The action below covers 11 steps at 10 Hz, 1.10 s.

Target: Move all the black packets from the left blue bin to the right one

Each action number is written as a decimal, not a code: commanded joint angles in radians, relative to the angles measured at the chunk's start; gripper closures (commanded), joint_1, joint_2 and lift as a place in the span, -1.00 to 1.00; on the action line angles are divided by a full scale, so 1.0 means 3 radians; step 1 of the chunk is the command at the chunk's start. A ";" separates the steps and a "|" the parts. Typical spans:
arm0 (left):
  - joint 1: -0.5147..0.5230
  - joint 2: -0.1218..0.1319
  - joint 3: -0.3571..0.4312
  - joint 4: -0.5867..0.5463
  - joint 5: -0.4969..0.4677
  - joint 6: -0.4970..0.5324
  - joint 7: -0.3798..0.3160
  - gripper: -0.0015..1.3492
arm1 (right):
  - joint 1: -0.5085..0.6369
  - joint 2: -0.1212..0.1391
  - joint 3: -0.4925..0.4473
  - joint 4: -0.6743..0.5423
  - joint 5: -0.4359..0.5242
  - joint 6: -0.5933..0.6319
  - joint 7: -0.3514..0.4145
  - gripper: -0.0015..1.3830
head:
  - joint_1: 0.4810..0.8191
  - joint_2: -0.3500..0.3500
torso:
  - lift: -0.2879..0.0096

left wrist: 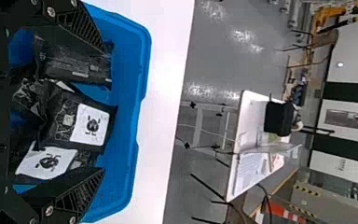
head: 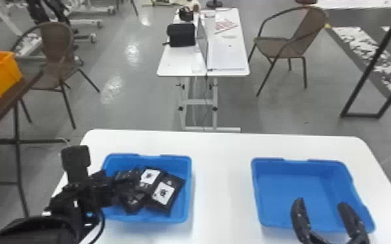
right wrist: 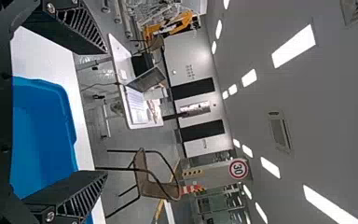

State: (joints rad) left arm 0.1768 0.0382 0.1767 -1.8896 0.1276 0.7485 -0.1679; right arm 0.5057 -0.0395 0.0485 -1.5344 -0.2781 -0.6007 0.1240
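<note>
Left arm (head: 81,191) masks left bin's (head: 188,172) left wall, head view. Packets (head: 164,194) overlap, partly hiding each other; count unclear. Bench (head: 224,181) cut off at bottom; orange bin (head: 0,76) cropped at left edge.

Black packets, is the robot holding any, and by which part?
None is held: the left pincer is open over the packets in the left blue bin, and the right pincer is open at the right bin.
</note>
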 commanded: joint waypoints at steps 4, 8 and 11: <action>-0.0599 0.0271 -0.0139 0.0976 0.0020 0.0225 -0.0192 -0.67 | -0.0096 -0.0006 0.0017 0.0078 -0.0055 0.0013 0.0093 -0.86 | 0.27 0.20 | 0.94; -0.1111 0.0282 -0.0211 0.1743 -0.0313 0.0215 -0.0565 -0.67 | -0.0137 -0.0001 0.0043 0.0135 -0.0096 0.0013 0.0139 -0.86 | 0.27 0.19 | 0.94; -0.1407 0.0328 -0.0257 0.2336 -0.0333 0.0097 -0.0903 -0.58 | -0.0157 -0.0001 0.0063 0.0160 -0.0116 0.0013 0.0154 -0.86 | 0.27 0.17 | 0.94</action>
State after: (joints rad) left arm -0.2300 0.1338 0.1043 -1.2189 0.0286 0.7845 -0.4380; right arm 0.4599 -0.0399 0.0652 -1.4881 -0.3101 -0.5967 0.1696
